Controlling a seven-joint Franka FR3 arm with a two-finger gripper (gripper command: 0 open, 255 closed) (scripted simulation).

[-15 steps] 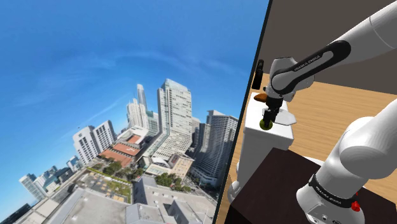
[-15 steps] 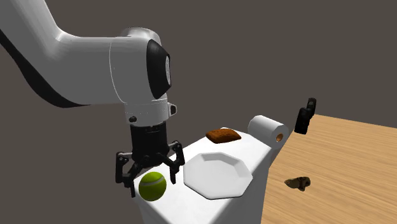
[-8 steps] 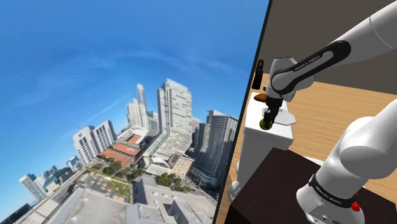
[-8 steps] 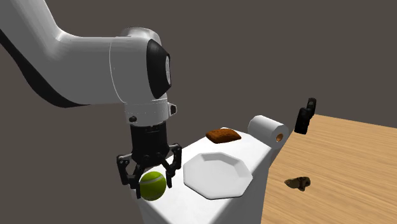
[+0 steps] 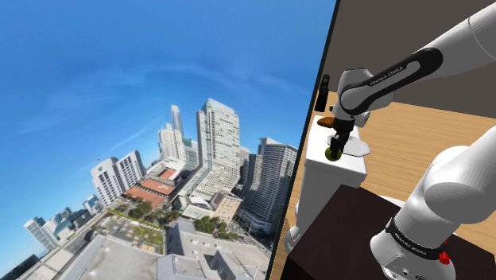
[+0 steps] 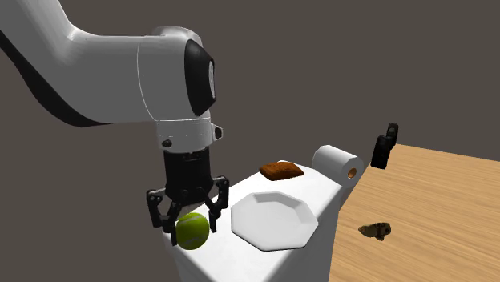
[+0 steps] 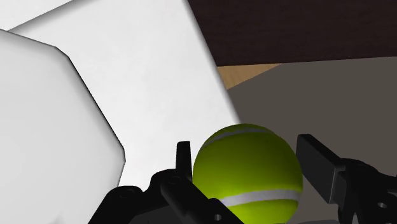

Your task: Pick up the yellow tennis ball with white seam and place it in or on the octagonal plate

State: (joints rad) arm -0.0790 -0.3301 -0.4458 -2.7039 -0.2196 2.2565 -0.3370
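Note:
The yellow-green tennis ball [image 6: 192, 231] with a white seam is clasped between the black fingers of my gripper [image 6: 191, 227], at the near corner of the white cabinet top [image 6: 240, 258]. In the wrist view the ball [image 7: 248, 172] sits between both fingers [image 7: 317, 167], which press on its sides. The white octagonal plate [image 6: 275, 219] lies on the same top, just beside the ball toward the second exterior view's right; nothing lies on it. The shoulder view has the gripper [image 5: 336, 151] pointing down with the ball [image 5: 335, 154] in it, next to the plate [image 5: 358, 149].
Behind the plate lie a brown bread-like item [image 6: 280, 171] and a white roll [image 6: 336, 163]. A black object [image 6: 386, 146] stands past the roll and a brown lump [image 6: 375, 231] lies on the wooden floor. A city panorama covers the shoulder view's left.
The fingers have shut on the ball. The hand and forearm have since risen slightly, and the ball has come up a little with them.

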